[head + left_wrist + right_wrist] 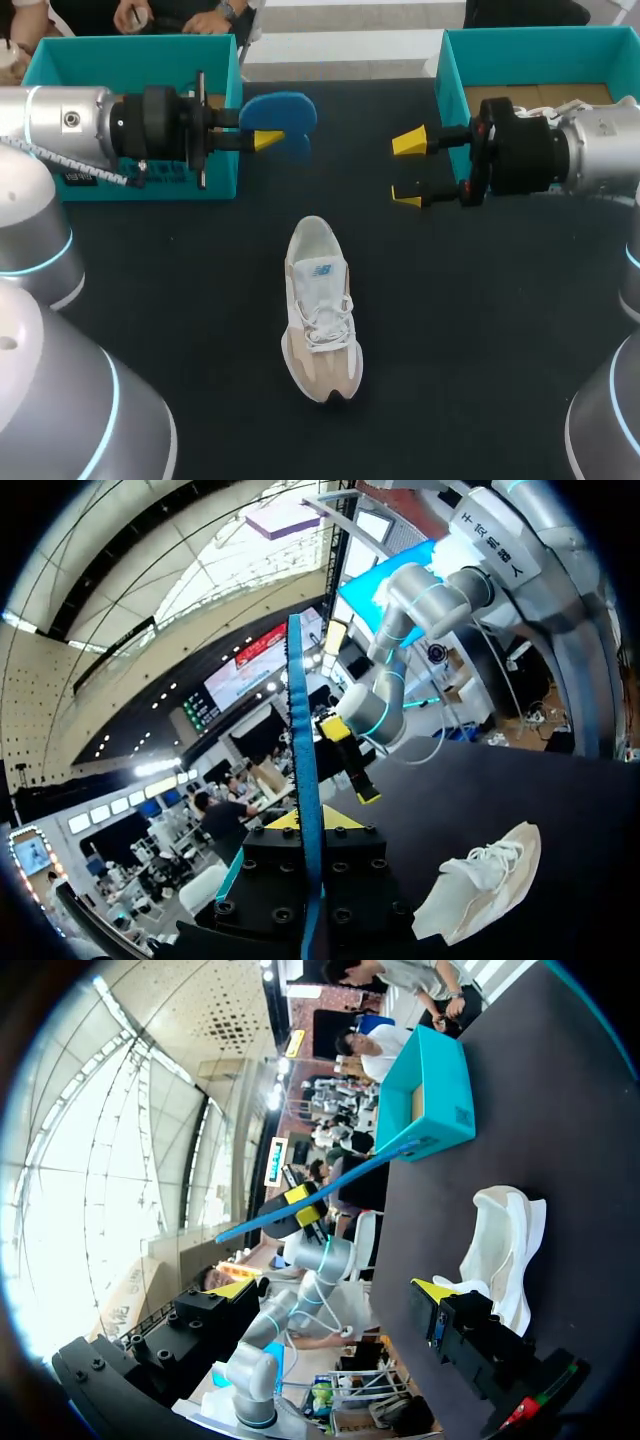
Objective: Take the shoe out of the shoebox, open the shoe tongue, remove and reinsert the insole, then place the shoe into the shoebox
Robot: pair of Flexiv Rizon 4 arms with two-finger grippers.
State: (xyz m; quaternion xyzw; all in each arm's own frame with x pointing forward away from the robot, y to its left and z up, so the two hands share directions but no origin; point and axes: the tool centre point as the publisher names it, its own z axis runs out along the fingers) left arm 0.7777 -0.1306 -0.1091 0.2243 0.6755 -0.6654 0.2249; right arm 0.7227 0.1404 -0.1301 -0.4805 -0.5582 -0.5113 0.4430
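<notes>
The white-and-beige shoe (322,310) lies laces-up on the dark surface (480,300). Beyond it, the left jaws pinch the flat blue insole (285,108); the right jaws stand spread.

Trade-show exhibition hall, high arched roof (130,610), large display screens (240,677), black demo table (480,330)

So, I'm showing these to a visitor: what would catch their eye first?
Probably the blue insole clamped in the left gripper, by the left teal shoebox. Next, the white and beige shoe lying mid-table, with the right gripper open and empty beyond it, to the right.
</notes>
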